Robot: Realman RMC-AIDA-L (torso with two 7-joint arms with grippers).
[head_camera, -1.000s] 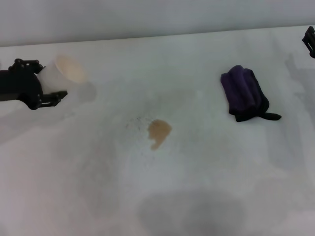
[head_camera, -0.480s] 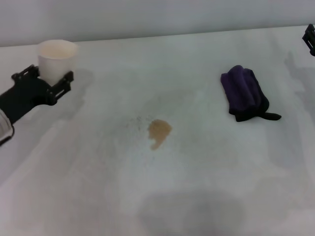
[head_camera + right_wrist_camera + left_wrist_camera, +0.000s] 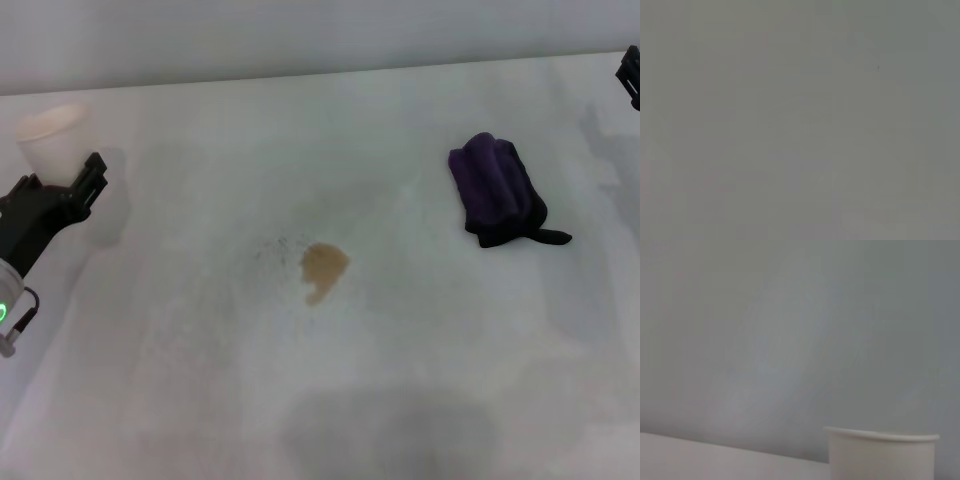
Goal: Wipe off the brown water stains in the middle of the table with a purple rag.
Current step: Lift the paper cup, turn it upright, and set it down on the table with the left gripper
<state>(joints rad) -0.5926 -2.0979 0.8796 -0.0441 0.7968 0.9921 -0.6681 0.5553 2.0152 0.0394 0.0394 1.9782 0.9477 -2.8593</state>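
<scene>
The brown water stain point(image 3: 323, 266) is a small tan blotch in the middle of the white table point(image 3: 180, 390). The purple rag point(image 3: 494, 188) lies bundled at the right, its black tail pointing right, with no gripper touching it. My left gripper point(image 3: 60, 176) is at the far left edge, far from the stain, with its fingers on either side of a pale paper cup point(image 3: 50, 136). The cup also shows upright in the left wrist view point(image 3: 882, 455). My right gripper point(image 3: 630, 78) barely shows at the far right edge, beyond the rag.
Faint dark speckles point(image 3: 278, 248) lie just left of the stain. A large grey shadow patch point(image 3: 390, 432) lies near the front edge. The table's back edge meets a grey wall point(image 3: 320, 35). The right wrist view shows only plain grey.
The left gripper brought the cup from tilted to upright, then drew back left and toward me with it. The rag, stain and right gripper have not moved.
</scene>
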